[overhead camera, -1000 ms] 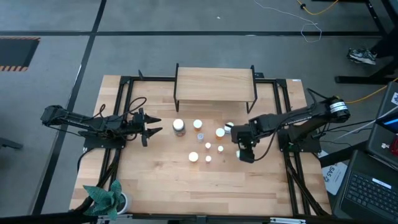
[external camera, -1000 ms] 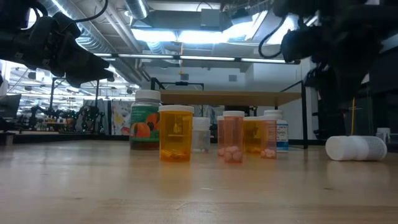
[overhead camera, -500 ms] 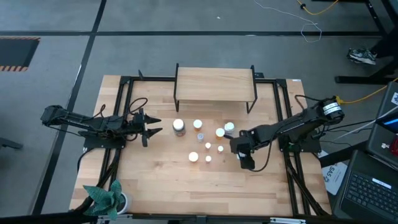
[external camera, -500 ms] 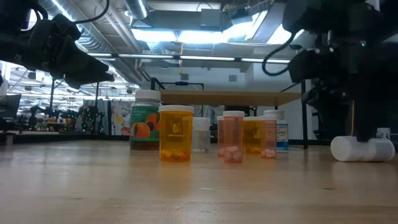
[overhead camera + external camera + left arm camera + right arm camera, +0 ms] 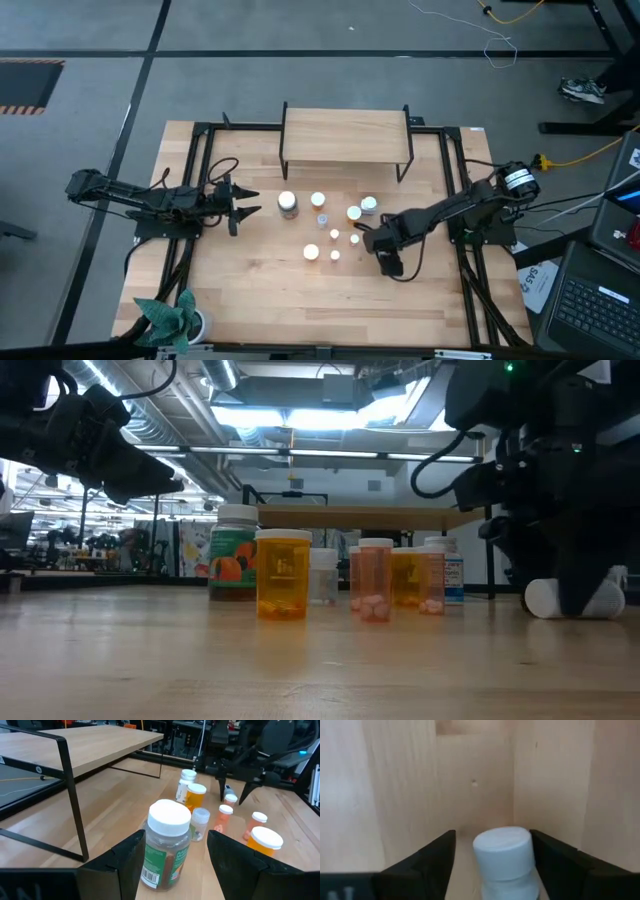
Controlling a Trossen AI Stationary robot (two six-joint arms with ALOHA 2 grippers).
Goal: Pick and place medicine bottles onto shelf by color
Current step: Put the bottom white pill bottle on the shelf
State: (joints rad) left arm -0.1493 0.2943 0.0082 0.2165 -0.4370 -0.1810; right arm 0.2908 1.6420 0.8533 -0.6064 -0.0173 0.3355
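STEP: picking toppled white plastic bottle (image 5: 502, 857) off table | right tool (image 5: 492, 870) open astride it, ungripped | left tool (image 5: 172, 865) open, empty | NEXT: close, lift to shelf

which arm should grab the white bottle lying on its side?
Right. The right gripper is already down over the toppled white bottle, fingers open either side of it. The left gripper hangs across the table by the green bottle.
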